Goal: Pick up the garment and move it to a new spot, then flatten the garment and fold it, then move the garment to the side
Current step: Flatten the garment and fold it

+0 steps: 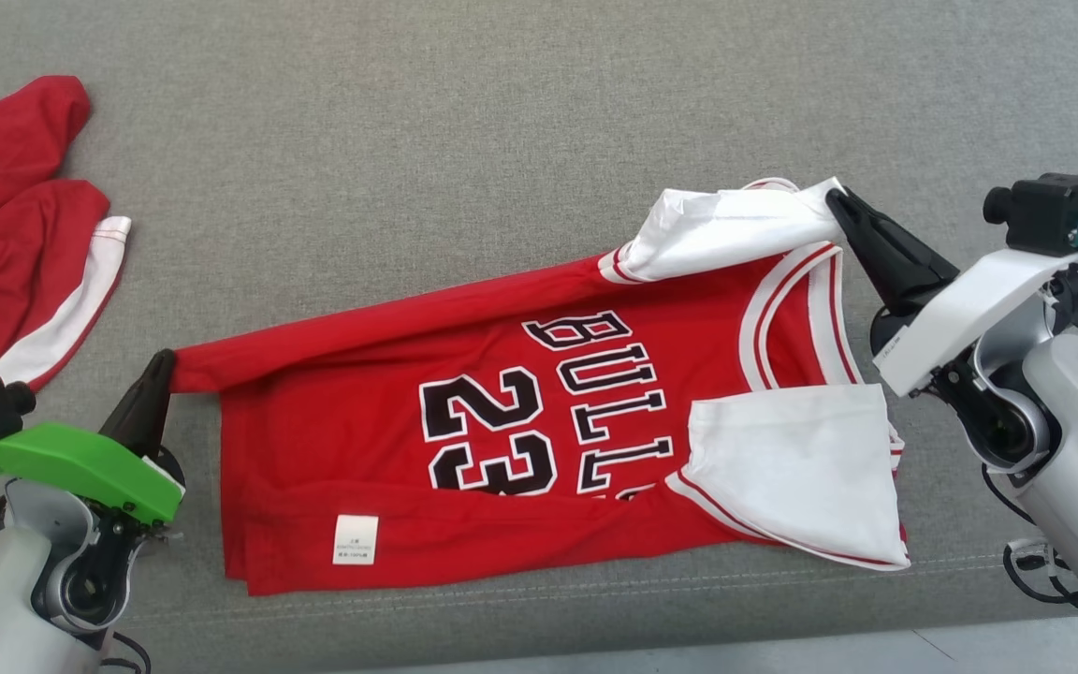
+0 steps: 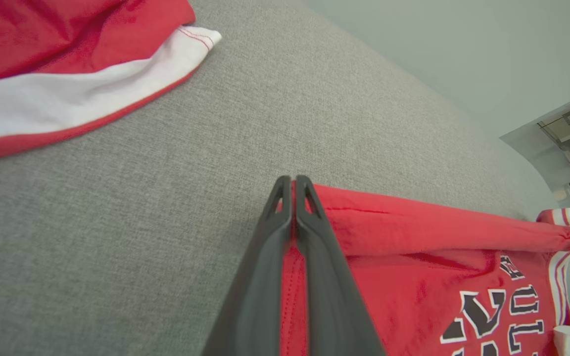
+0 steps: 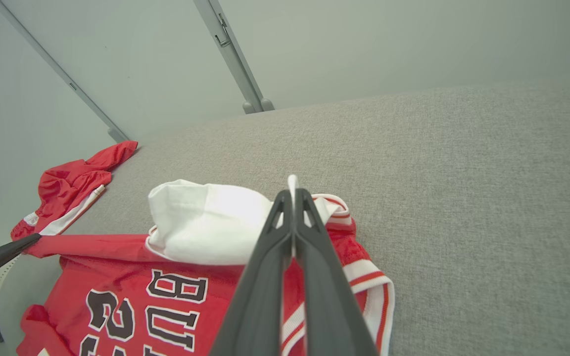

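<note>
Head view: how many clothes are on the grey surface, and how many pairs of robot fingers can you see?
Clothes: 2, the Bulls jersey and the red-and-white garment
Pairs of fingers: 2, the left fingers and the right fingers, each shut on the Bulls jersey
Total: 4

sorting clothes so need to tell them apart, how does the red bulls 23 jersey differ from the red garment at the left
The red Bulls 23 jersey with white sleeves lies spread out; the plain red garment with a white band is crumpled. The jersey shows black lettering, the crumpled garment none. The left claw and right claw pinch the jersey; the crumpled garment lies untouched. Both are red and white.
</note>
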Motion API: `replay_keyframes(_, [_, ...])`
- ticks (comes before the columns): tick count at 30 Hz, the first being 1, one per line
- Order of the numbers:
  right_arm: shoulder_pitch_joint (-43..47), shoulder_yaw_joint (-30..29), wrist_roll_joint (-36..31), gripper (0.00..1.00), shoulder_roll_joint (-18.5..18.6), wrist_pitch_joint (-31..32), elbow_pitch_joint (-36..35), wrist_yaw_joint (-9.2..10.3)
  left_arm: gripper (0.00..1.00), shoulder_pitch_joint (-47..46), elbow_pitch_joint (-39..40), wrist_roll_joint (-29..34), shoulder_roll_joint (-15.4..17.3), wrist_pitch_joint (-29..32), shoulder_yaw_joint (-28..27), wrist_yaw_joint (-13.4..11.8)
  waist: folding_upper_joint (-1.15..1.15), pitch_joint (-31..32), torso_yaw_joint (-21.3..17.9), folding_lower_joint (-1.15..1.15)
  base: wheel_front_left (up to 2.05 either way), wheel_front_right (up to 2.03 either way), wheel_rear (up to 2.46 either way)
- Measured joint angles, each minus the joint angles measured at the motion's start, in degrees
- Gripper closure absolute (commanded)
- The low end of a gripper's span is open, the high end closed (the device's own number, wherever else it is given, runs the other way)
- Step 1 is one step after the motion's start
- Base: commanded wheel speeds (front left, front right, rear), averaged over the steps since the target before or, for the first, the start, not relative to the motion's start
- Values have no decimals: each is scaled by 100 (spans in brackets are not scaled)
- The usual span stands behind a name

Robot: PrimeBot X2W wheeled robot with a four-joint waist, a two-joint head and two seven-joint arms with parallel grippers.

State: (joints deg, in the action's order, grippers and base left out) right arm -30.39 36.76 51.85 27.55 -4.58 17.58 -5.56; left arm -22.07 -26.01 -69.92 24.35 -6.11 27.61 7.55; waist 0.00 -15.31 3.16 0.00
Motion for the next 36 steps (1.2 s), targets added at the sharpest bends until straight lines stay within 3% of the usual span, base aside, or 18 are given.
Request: replay_keyframes(36, [1483,43,159,100,-54,-506,-509,389,100,799,76,-109,-10,-177,-7,-1,0,202,-156,0,0,0,0])
